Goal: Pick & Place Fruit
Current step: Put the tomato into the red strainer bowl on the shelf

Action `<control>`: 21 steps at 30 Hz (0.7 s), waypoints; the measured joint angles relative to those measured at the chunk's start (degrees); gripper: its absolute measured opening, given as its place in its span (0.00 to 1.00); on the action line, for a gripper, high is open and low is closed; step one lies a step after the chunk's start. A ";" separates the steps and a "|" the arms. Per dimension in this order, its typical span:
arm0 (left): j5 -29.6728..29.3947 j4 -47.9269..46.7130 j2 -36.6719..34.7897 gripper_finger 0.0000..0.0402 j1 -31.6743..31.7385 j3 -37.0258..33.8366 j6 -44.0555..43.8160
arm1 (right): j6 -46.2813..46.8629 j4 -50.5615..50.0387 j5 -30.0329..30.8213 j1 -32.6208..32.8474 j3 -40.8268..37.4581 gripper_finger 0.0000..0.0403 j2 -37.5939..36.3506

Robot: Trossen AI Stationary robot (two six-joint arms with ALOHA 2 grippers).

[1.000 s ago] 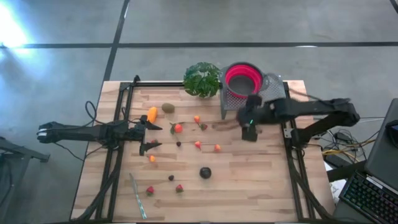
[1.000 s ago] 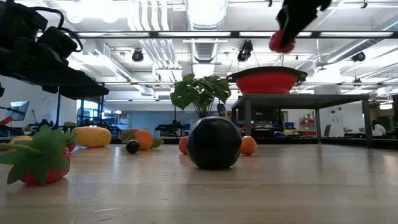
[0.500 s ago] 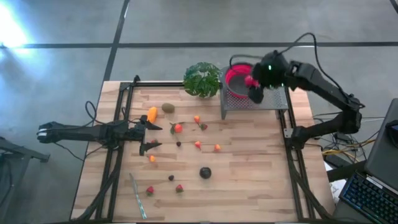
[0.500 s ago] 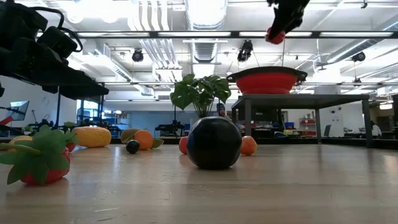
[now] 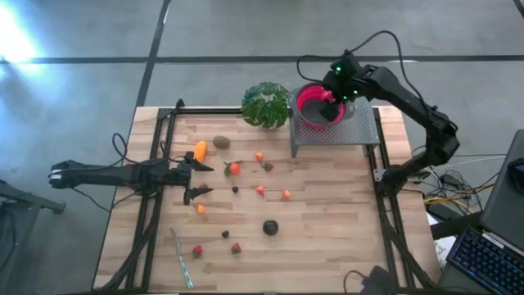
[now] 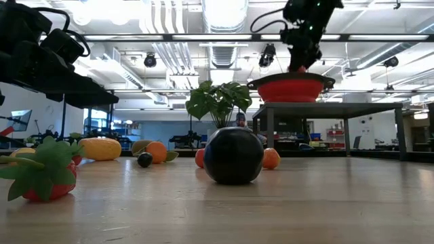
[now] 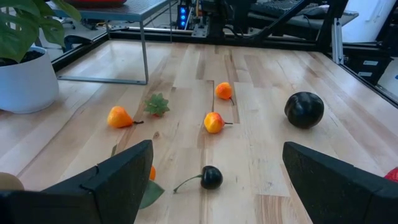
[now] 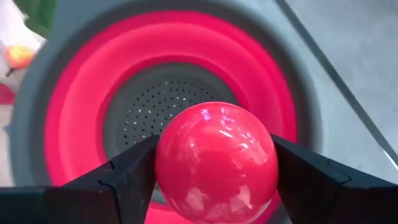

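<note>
The right hand [image 8: 214, 171] reaches over the pink colander [image 5: 315, 100], gripping a red apple [image 8: 215, 163]; the left hand [image 5: 199, 180] waits wide above the table [image 5: 327, 238].

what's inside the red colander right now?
The colander shows only its bare perforated grey bottom. The right gripper holds a red apple above it, hiding part of the bottom, so fruit there cannot be ruled out.

Bright overhead lighting, window glare, blurred bowl [image 8: 74, 93]
</note>
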 joint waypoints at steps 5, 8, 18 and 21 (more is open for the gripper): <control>0.00 0.00 0.00 0.91 0.00 0.00 -0.01 | -0.39 0.52 0.00 0.03 -0.02 0.64 2.98; 0.00 0.00 0.00 0.91 0.00 0.00 0.00 | -0.31 0.85 -0.09 -0.43 -0.04 0.63 4.31; 0.00 -0.01 0.00 0.91 0.00 0.00 0.01 | 0.26 0.88 -0.51 -1.24 -0.07 0.70 7.43; 0.01 -0.01 0.00 0.91 0.00 0.00 0.00 | 0.29 0.90 -0.51 -1.32 -0.07 0.67 8.31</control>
